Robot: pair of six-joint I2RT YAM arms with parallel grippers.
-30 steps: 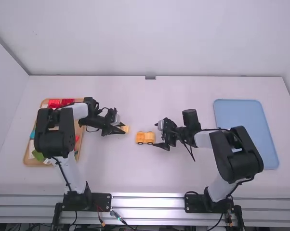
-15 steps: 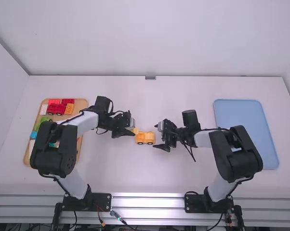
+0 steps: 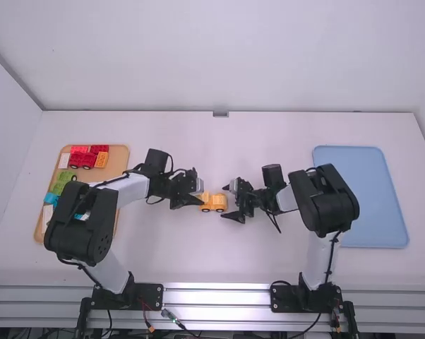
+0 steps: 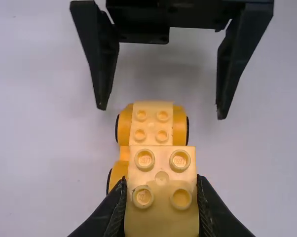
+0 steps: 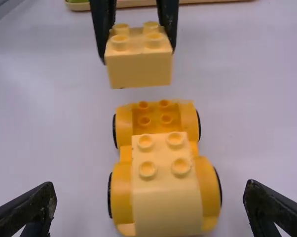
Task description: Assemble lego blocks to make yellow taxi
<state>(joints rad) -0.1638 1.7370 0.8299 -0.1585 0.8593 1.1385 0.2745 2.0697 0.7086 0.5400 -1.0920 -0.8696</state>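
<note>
- High view: the toy car is lying left-to-right between the arms, its block-topped end pointing at the right gripper, whose fingers are standing apart
- Left gripper is pinching a yellow block near the bare-studded end, and is sitting closer than a second ago
- Left wrist view: that block is hiding part of the car

Arms: two
Grippers: two
Trays: two
Yellow blocks outside tan tray: two
Red chassis inside it: one
Yellow chassis: one
</note>
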